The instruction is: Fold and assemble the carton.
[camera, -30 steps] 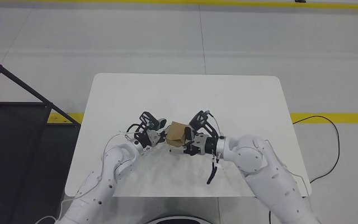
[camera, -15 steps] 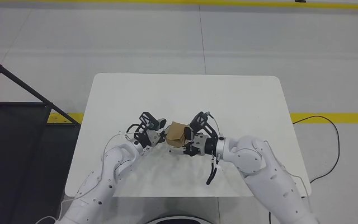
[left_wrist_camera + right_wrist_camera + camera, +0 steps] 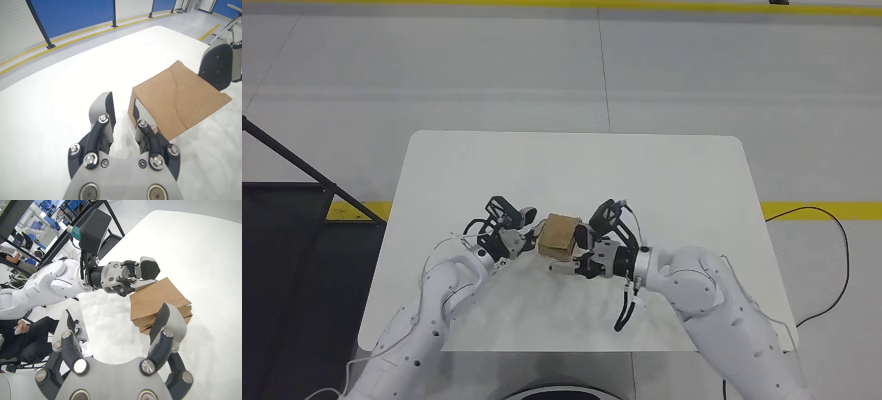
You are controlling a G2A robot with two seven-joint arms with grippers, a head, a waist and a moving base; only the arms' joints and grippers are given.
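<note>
The white table (image 3: 672, 180) is lying under both pincers and stretching away ahead of them. Past its far edge a grey floor (image 3: 442, 60) is carrying yellow lines (image 3: 75, 36), and farther still blue panels (image 3: 75, 11) are standing between black posts (image 3: 114, 13). A black frame (image 3: 292, 160) is standing off the table on the left pincer's outer side. Compared with a second ago, the two pincers are sitting a touch farther apart, and the carton is showing a squarer, flatter top face. The brown carton (image 3: 560, 235) is being held above the table directly between the two pincers and touching both. The left pincer (image 3: 122, 108) is standing spread. One finger (image 3: 136, 108) is tucked inside the carton's open end, and the other (image 3: 108, 106) is waiting outside, just beside the carton's wall with a gap showing. The right pincer (image 3: 117, 313) is spread wide. One pad (image 3: 162, 321) is lying against the carton's layered end flaps, and its other finger (image 3: 69, 321) is hanging well apart from the cardboard.
</note>
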